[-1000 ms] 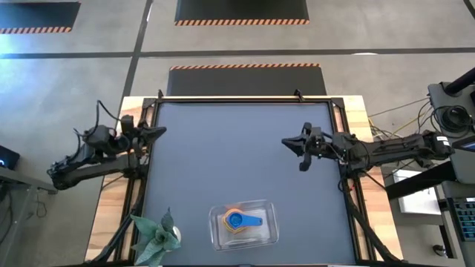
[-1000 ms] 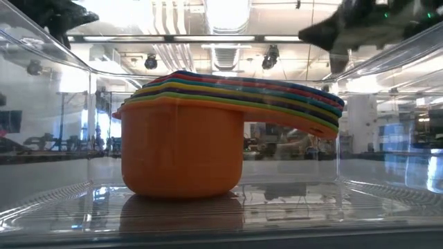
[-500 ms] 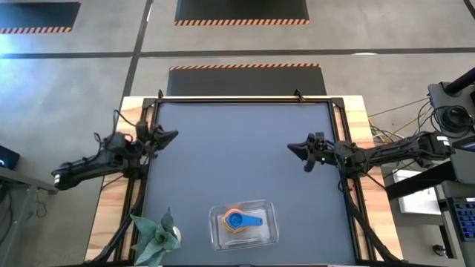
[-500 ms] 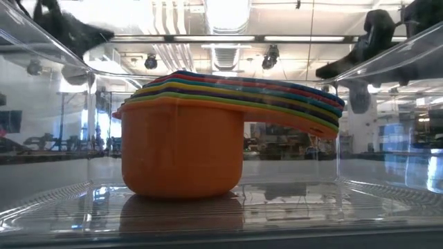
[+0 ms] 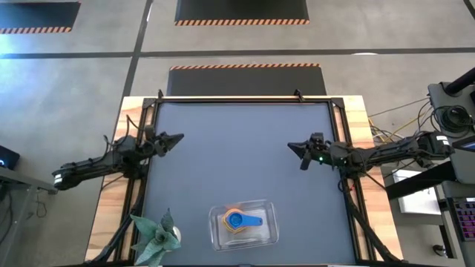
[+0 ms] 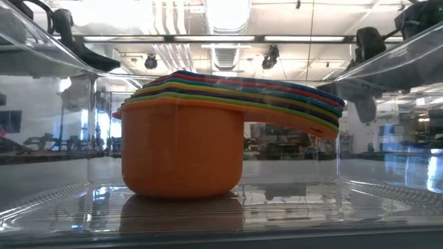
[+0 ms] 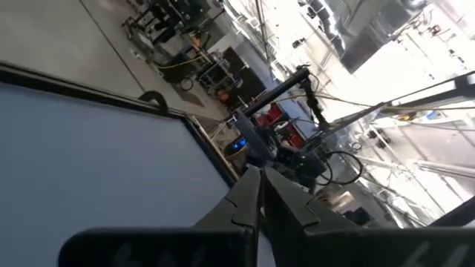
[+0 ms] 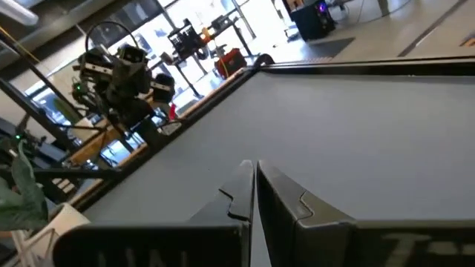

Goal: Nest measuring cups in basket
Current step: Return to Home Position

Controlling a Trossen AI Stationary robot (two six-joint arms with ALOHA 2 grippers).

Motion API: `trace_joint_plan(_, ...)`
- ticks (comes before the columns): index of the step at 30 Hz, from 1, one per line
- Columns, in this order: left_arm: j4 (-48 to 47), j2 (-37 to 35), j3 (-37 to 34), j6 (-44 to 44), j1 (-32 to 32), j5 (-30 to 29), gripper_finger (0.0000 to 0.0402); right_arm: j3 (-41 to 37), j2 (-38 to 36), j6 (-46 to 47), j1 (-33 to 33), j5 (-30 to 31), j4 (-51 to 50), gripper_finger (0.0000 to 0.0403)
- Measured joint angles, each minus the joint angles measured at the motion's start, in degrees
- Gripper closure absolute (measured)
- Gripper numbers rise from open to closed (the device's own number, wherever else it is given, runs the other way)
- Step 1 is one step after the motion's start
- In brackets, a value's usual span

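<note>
And here's the dark grey counter point(image 5: 237, 148) from above: the clear, see-through rectangular plastic basket point(image 5: 271, 213) sits at 6 o'clock, close to the near edge, and inside it is the nested stack of small round plastic measuring cups point(image 5: 239, 220), with blue on top and its flat handle pointing toward 3 o'clock. From counter level the big orange cup point(image 6: 181, 152) stands upright on the basket floor and holds all the others, whose green, yellow, purple, red, teal and blue rims are layered tightly above its lip, the handles fanned together off to one side. Out at 9 o'clock the left pincer point(image 5: 177, 138) hangs over the counter's edge, well apart from the basket, and its wrist camera shows the two dark fingers point(image 7: 245, 194) pressed together with nothing between them. Across at 3 o'clock the right pincer point(image 5: 294, 147) mirrors it, also far from the basket, its fingers point(image 8: 239, 189) likewise closed tip to tip and empty. Down at 7 o'clock, just beside the basket's corner, stands a green-leaved toy plant point(image 5: 154, 236), touching neither basket nor cups
</note>
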Motion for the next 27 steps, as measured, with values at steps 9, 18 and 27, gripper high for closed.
trace_joint_plan(9, -0.7, 0.4, 0.0, 7.0, 0.0, 0.7, 0.0401, 0.0, 0.0, -0.4, 0.0, 0.0, -5.5, 0.0394)
trace_joint_plan(18, -0.6, 0.4, 0.0, 25.9, 0.0, 12.0, 0.0401, -0.1, -0.1, -1.5, -0.1, 0.5, -12.1, 0.0394)
trace_joint_plan(27, -0.7, 0.0, 0.0, 30.5, 0.0, 5.7, 0.0401, -0.1, -0.5, -12.6, -0.1, 0.4, -5.3, 0.0394)
